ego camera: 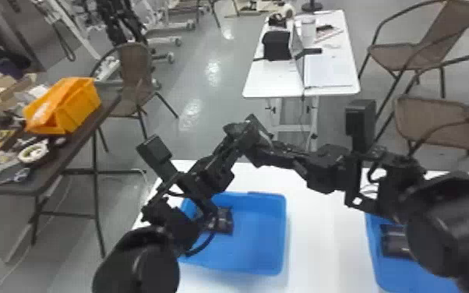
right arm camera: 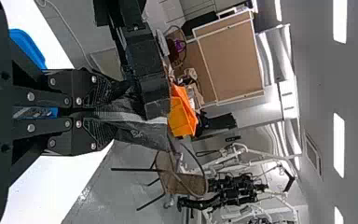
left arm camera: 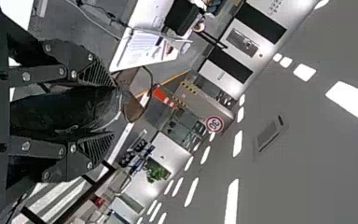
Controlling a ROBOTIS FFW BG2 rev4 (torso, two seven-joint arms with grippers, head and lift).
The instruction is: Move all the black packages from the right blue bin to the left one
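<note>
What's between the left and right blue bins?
A strip of white tabletop lies between the left blue bin and the right blue bin, as the head view shows.

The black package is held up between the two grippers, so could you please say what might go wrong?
The right gripper pinches the black package and the left gripper is closing on it; pulling before one opens might tear it. Being so close, they could knock together. Held high, it may miss the left blue bin if dropped.
</note>
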